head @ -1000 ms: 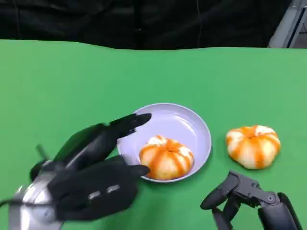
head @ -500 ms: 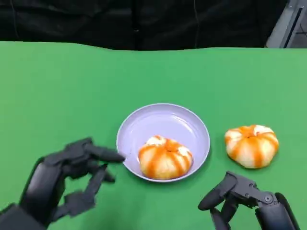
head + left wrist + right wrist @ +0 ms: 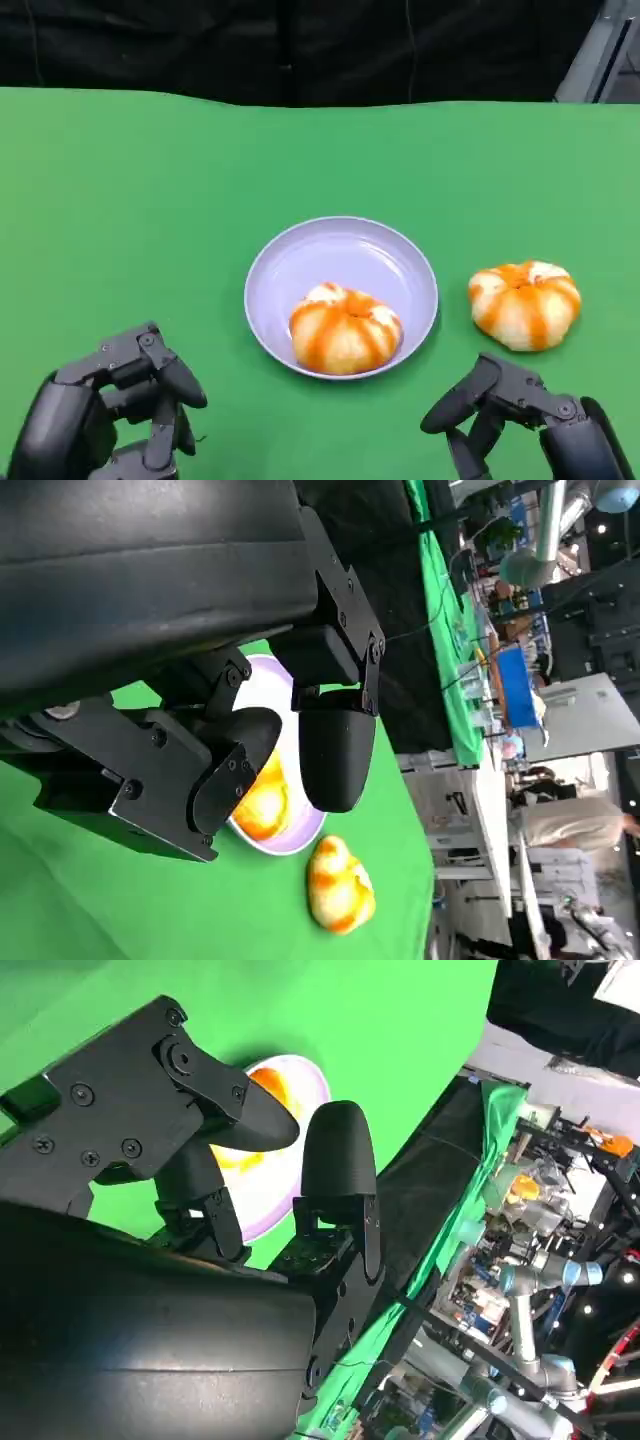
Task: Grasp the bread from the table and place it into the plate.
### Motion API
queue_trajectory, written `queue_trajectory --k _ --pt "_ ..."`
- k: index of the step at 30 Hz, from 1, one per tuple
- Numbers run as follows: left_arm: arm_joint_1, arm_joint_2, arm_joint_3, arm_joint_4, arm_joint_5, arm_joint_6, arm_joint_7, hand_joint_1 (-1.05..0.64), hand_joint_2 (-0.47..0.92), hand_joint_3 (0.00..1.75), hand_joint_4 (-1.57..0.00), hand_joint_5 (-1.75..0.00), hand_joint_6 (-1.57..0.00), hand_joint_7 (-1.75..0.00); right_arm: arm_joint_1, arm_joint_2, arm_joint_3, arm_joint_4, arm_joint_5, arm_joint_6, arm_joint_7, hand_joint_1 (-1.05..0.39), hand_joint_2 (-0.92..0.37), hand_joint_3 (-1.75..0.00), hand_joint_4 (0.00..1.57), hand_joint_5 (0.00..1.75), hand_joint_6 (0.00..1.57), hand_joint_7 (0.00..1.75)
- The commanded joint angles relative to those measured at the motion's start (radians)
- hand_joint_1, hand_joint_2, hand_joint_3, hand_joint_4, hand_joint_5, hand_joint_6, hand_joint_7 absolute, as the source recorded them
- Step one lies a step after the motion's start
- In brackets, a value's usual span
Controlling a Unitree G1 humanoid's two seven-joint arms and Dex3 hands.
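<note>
One orange-and-white striped bread bun (image 3: 345, 328) lies inside the lilac plate (image 3: 300, 262) at the table's middle, toward the plate's near edge. A second, similar bun (image 3: 525, 303) sits on the green cloth to the right of the plate. My left hand (image 3: 110, 420) is low at the near left, fingers closing and holding nothing, well clear of the plate. At the near right, just in front of the loose bun, my right hand (image 3: 525, 420) is likewise empty with fingers nearly closed. The left wrist view shows the plate (image 3: 300, 830), its bun (image 3: 262, 798) and the loose bun (image 3: 340, 885) beyond the fingers.
Green cloth covers the table (image 3: 150, 190), which ends at a dark backdrop along the far edge. A grey metal frame (image 3: 600, 50) stands at the far right corner. The wrist views show lab benches and equipment beyond the table.
My left hand has drawn back from the plate's left rim toward the near left corner, leaving the bun lying in the plate. The right hand and the loose bun stayed put.
</note>
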Motion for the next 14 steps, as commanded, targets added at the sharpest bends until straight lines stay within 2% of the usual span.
queue_trajectory --k 1,14 --pt "0.003 0.007 -0.002 -0.009 -0.024 0.031 -0.011 0.05 0.46 1.35 -0.86 -1.75 -0.78 -1.54 0.005 -0.011 -0.012 -0.009 0.016 -0.002 0.003 -0.16 -0.42 -1.19 0.8 1.6 0.73 1.23" --pt "-0.018 0.02 -0.045 0.025 0.058 -0.013 -0.009 0.02 0.41 1.39 -0.87 -1.75 -0.79 -1.53 0.005 -0.029 -0.035 -0.007 0.044 -0.021 0.013 -0.16 -0.43 -1.18 0.8 1.59 0.73 1.22"
